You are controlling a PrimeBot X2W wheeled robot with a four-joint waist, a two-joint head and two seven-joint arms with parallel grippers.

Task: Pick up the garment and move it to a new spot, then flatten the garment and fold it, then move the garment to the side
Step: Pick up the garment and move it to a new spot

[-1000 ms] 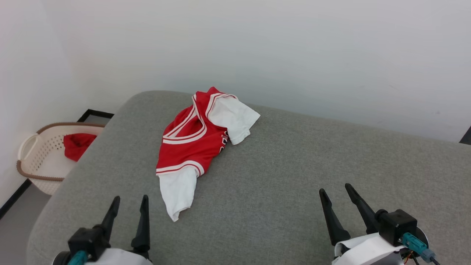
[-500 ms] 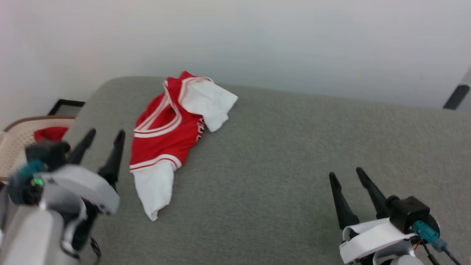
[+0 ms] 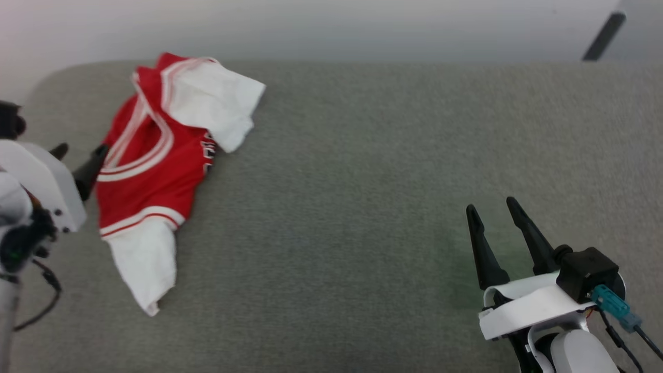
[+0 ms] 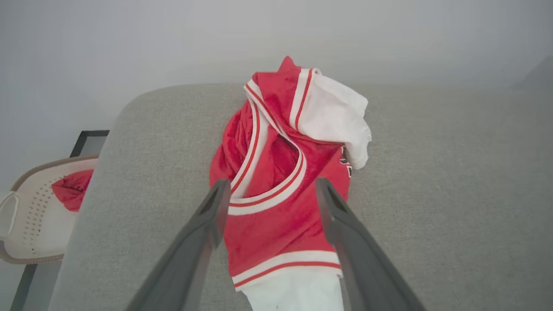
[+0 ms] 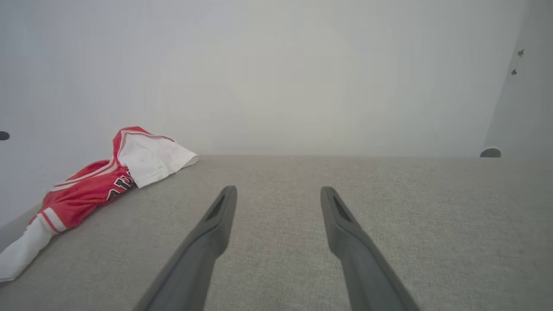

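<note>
Red jersey shirt (image 3: 155,171), white sleeves, crumpled at far left corner of grey fabric cushion (image 3: 362,181). Your left gripper (image 4: 272,185) beside it, right gripper (image 3: 491,204) over right side; both jaws apart.

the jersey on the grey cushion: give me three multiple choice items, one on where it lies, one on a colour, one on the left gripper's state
1. In the head view, where on the grey cushion does the jersey lie?
A. the middle
B. the left end
C. the right end

2. What colour are the jersey's sleeves?
A. black
B. blue
C. white

3. How is the left gripper?
A. open, holding nothing
B. shut on a sleeve
C. shut on the collar

1 B: the head view shows it at the cushion's left end.
2 C: both sleeves show white against the red body.
3 A: the left wrist view shows its fingers spread apart with nothing clamped between them.
</note>
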